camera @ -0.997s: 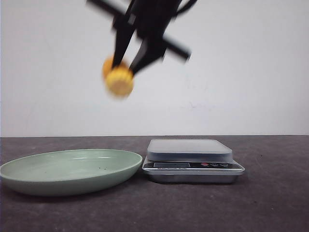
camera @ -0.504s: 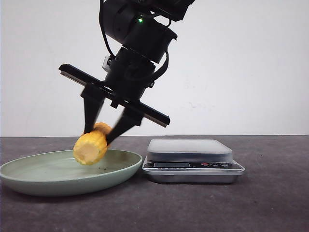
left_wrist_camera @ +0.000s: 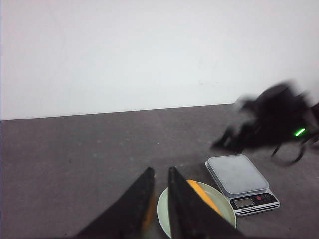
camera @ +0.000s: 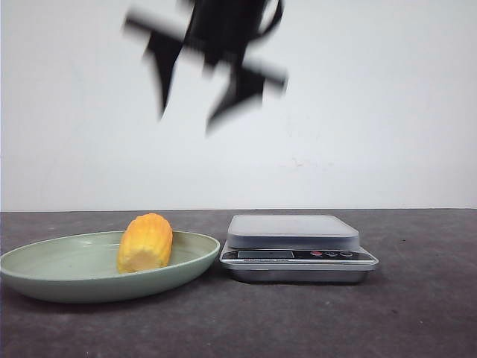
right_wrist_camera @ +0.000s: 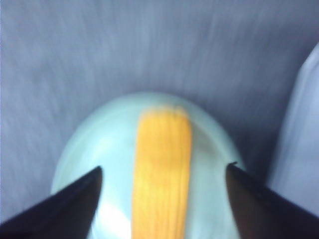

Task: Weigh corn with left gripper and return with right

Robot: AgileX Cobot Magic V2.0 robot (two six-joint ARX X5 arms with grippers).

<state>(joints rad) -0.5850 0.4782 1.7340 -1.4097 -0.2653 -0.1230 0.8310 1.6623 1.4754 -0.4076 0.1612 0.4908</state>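
Note:
The corn (camera: 145, 242) lies on its side in the pale green plate (camera: 59, 277), pale cut end facing the camera, left of the scale (camera: 292, 230). High above the plate my right gripper (camera: 188, 118) is motion-blurred and open, holding nothing. In the right wrist view the corn (right_wrist_camera: 162, 169) lies far below, between the spread fingers of the right gripper (right_wrist_camera: 163, 168). My left gripper (left_wrist_camera: 160, 172) hangs high over the table with its fingers nearly together and nothing between them. Beyond it are the plate (left_wrist_camera: 225, 205), the corn (left_wrist_camera: 202, 195) and the scale (left_wrist_camera: 237, 173).
The scale's display and buttons (camera: 298, 254) face the front. The right arm (left_wrist_camera: 271, 119) shows as a dark blur with a green light above the scale in the left wrist view. A white wall stands behind the dark tabletop (camera: 417, 313).
My right gripper lowered the corn onto the plate, let it go and opened. It has since risen fast, well above the plate. The corn now rests in the plate.

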